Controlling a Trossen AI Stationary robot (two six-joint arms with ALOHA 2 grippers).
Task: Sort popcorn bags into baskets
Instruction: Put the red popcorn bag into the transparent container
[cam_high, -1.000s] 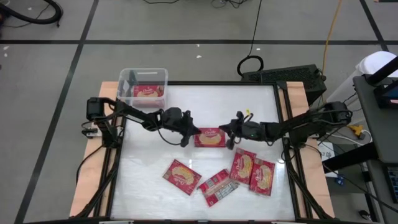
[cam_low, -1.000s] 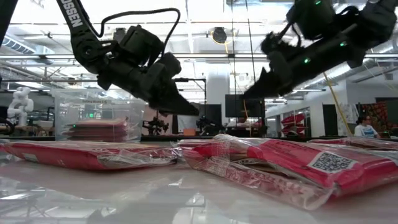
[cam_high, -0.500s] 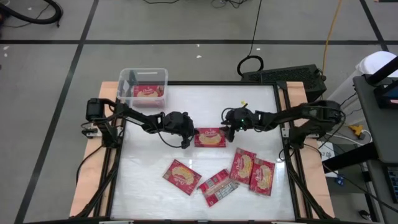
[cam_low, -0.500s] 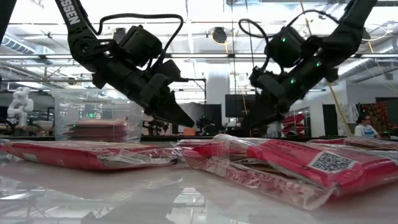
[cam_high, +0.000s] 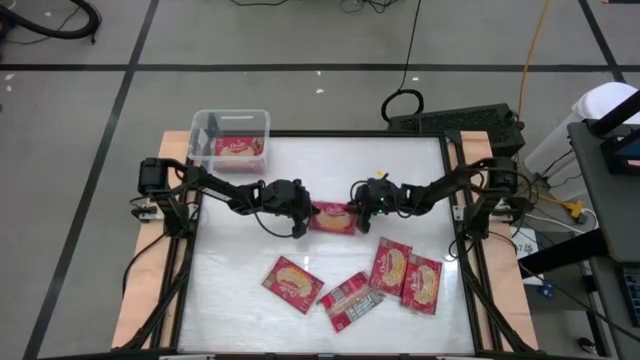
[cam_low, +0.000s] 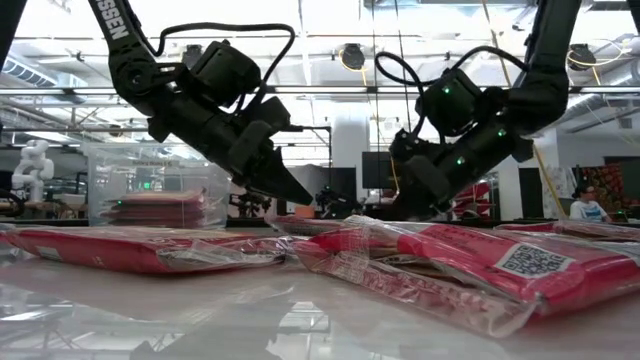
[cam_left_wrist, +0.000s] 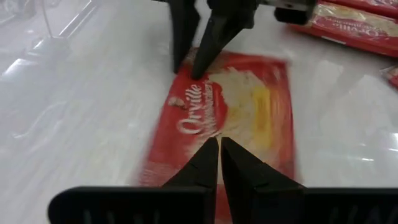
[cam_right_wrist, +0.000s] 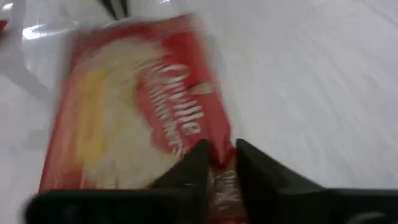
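While lying flat mid-table, picture side up, flanked at both short ends: one popcorn bag (cam_high: 333, 217). At one end, left gripper (cam_high: 300, 224), fingers pressed together, tips low at the bag's edge. At the other end, right gripper (cam_high: 352, 207), fingers a little apart, tips down at the bag's end; cannot tell whether pinching it. Nearer the front of the table (cam_high: 240, 290), four more bags: a lone bag (cam_high: 292, 283), a print-side-up bag (cam_high: 352, 300), an overlapping pair (cam_high: 390, 265). At the far left corner, clear basket (cam_high: 205, 125) with a packet (cam_high: 238, 150) inside
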